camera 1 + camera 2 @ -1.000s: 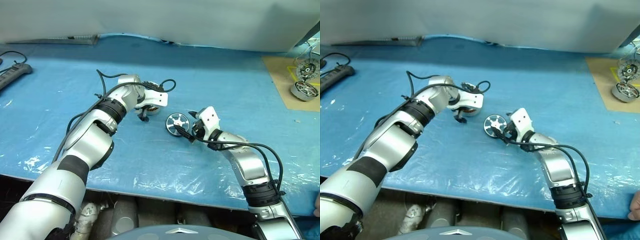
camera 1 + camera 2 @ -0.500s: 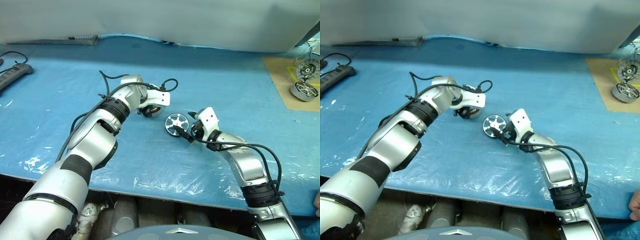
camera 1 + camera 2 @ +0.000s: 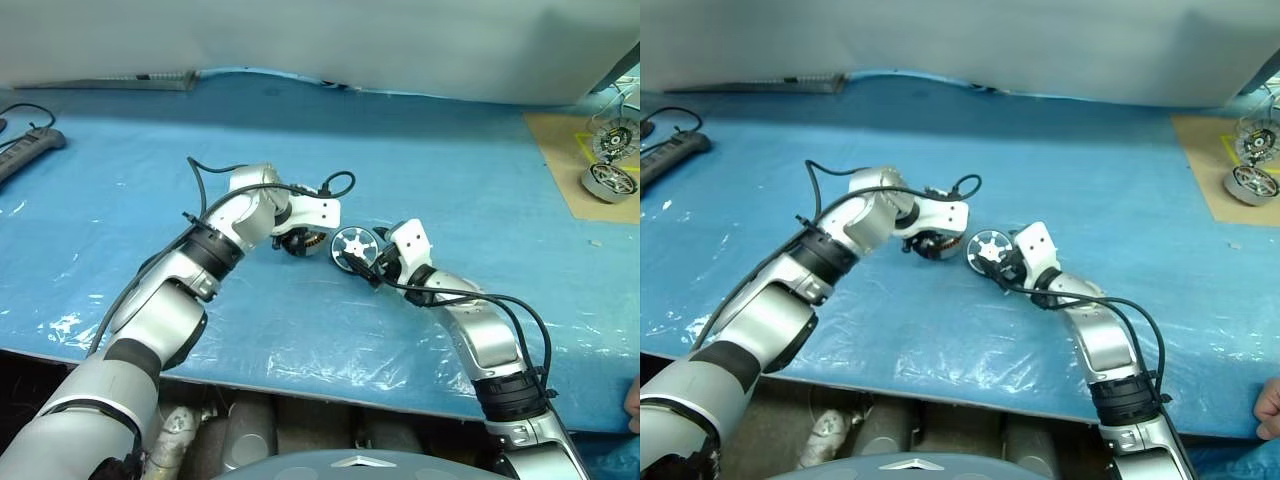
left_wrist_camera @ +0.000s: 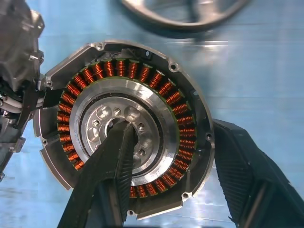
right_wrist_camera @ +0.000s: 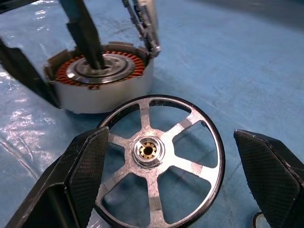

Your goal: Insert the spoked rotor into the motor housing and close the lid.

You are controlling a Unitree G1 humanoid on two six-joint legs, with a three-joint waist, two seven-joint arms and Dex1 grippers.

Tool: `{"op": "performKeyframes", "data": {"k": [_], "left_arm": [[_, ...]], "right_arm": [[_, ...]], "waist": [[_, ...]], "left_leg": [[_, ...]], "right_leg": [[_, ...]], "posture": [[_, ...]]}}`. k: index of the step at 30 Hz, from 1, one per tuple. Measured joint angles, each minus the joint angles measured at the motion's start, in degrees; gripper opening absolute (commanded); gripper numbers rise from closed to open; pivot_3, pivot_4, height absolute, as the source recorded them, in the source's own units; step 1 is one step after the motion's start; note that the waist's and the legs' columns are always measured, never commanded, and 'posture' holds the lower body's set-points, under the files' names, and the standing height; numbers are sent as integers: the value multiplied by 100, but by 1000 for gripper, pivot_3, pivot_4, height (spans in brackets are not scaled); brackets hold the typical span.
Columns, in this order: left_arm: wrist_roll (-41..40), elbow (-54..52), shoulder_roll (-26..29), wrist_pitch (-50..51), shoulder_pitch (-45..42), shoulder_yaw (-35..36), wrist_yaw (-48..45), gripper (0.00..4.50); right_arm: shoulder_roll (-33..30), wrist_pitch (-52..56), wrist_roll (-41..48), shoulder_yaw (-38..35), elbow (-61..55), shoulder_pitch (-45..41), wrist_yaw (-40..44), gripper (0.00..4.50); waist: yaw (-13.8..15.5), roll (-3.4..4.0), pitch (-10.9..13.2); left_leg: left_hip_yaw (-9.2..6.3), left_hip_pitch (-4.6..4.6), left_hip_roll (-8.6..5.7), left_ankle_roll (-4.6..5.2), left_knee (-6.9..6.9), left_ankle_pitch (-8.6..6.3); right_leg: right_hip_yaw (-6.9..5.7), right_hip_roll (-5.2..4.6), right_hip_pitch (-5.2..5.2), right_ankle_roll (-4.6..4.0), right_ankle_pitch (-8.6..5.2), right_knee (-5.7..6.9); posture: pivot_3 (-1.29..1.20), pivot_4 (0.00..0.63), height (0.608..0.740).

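The motor housing, a round grey case with copper windings around a silver centre, rests on the blue table. My left gripper is shut on it, with one finger down in the centre hole and the other outside the wall. The lid stands open on edge at the housing's rim. The spoked rotor, a shiny silver wheel, sits right beside the housing. My right gripper is open, its fingers on either side of the rotor, with a gap showing at one finger.
Crinkled clear plastic over blue sheet covers the table. A tan mat at the far right holds other silver motor parts. A power strip lies far left. A person's hand shows at the near right edge.
My left gripper closed on the motor housing and drew it nearer, up beside the rotor. The right arm and the rotor stayed where they were.
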Motion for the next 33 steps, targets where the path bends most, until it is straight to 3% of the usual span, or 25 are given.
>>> {"op": "performKeyframes", "data": {"k": [5, 11, 18, 33], "left_arm": [[-9, -1083, 299, 566, 441, -99, -326, 2101], [-13, -1479, 421, 823, 538, -262, -391, 2101], [-217, -1499, 400, 1050, 523, -336, -514, 4461], [-1104, -2547, 1223, 2068, 207, -24, -788, 4461]], "right_arm": [[83, -49, -2, 7, -1, 47, -94, 4500], [131, -59, -11, 43, -1, 75, -118, 4500], [125, -86, -11, 40, 0, 76, -115, 4500], [115, -130, -12, 40, 2, 76, -112, 4500]], "waist": [[-11, 14, -6], [-18, 19, -6], [-14, 23, -5], [-40, 32, 11]], "left_leg": [[2, 5, 2, -3, -1, -1], [3, 4, 1, -4, -2, -1], [3, 4, -17, -4, -7, -1], [5, -17, -19, -1, -21, 3]], "right_leg": [[1, 1, 1, -1, -1, 1], [2, 1, 1, -1, -1, -1], [2, 1, 0, 0, -1, -1], [3, 13, -23, -3, -2, -5]], "posture": [[0, 150, 740], [0, 150, 740], [0, 150, 740], [0, 150, 740]]}}
